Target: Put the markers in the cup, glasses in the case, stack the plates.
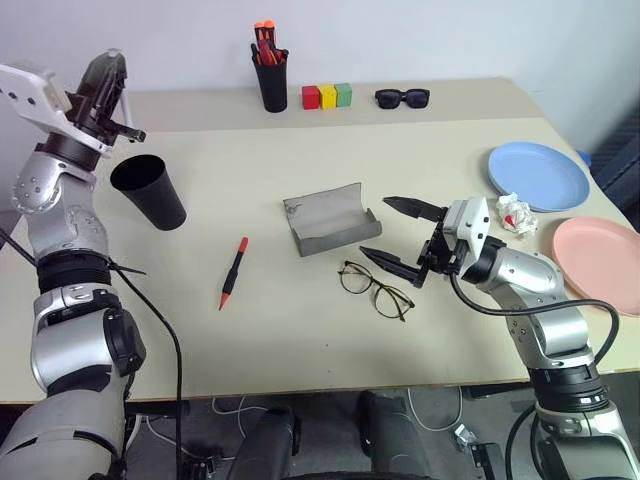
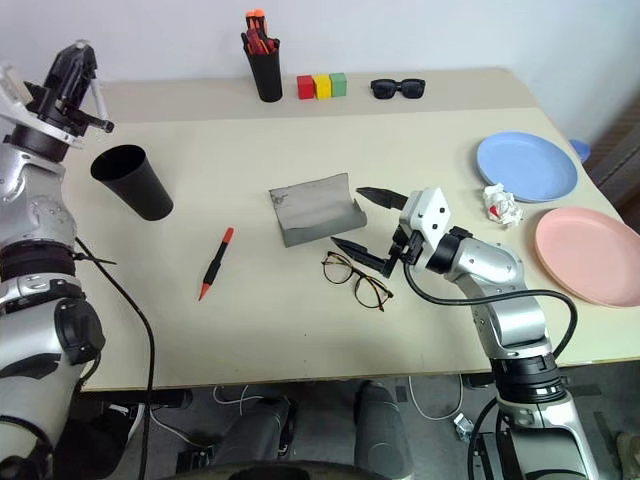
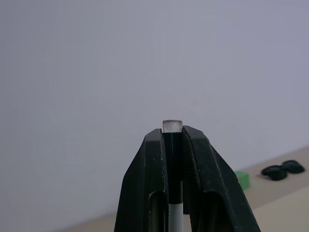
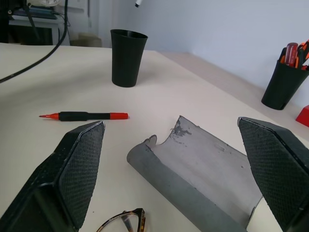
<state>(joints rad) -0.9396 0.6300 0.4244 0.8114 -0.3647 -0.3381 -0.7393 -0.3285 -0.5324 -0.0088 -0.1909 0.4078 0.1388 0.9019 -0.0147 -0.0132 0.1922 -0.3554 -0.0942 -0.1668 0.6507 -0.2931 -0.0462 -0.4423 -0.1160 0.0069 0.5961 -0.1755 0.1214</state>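
The red-capped black marker (image 1: 233,272) lies on the table, left of the open grey case (image 1: 330,222). Wire-framed glasses (image 1: 375,288) lie folded just in front of the case. The black cup (image 1: 150,190) stands upright at the left. My left gripper (image 1: 108,58) is raised above and behind the cup, pointing upward, shut on a thin white-barrelled marker (image 3: 173,212). My right gripper (image 1: 375,226) hovers open beside the case's right end, just behind the glasses, with nothing between its fingers. The blue plate (image 1: 538,175) and pink plate (image 1: 600,262) lie side by side at the right.
A crumpled white and red paper (image 1: 517,213) sits between the plates. Along the back stand a black pen holder (image 1: 270,75) with orange-capped markers, three coloured blocks (image 1: 327,96) and black sunglasses (image 1: 402,97).
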